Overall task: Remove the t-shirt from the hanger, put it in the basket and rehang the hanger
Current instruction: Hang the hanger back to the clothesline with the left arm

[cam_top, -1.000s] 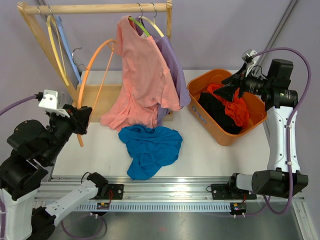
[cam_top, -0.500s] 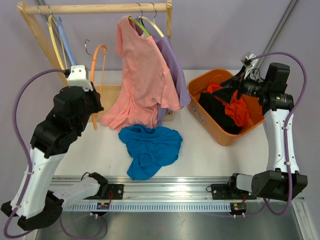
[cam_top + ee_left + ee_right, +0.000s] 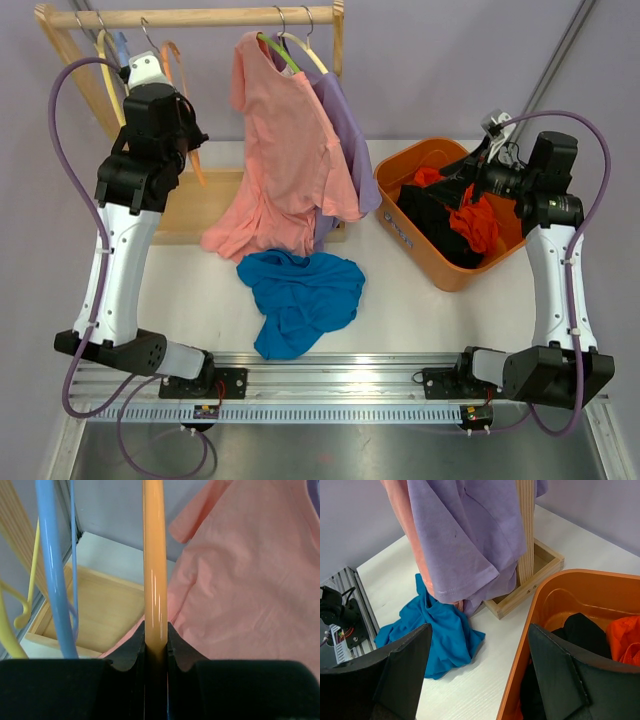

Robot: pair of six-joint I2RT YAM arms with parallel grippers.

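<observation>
Left arm has swung across at about the same height to the rack's left end, carrying the orange hanger (image 3: 154,555); the right arm has barely shifted.

Left gripper (image 3: 156,630) is clamped on the hanger's smooth bar. Right gripper (image 3: 480,630) hovers over the basket (image 3: 400,228), jaws wide apart, holding nothing.

Hanger is bare. Blue t-shirt (image 3: 300,295) lies crumpled on the table (image 3: 180,300) below the pink t-shirt (image 3: 290,150), so removal looks done. Step in hand is probably rehanging the empty hanger on the rail (image 3: 200,17). Cannot tell whether its hook is over the rail yet.

Risks:
- Hook misses the rail, and the hanger drops on release.
- Blue hanger (image 3: 50,555) and yellow hanger (image 3: 15,610) hang just beside it. A sideways move could tangle them.
- Bar is thin and slick, so the hanger may pivot in the grip.
- A swing to the right could catch the pink t-shirt's sleeve.
</observation>
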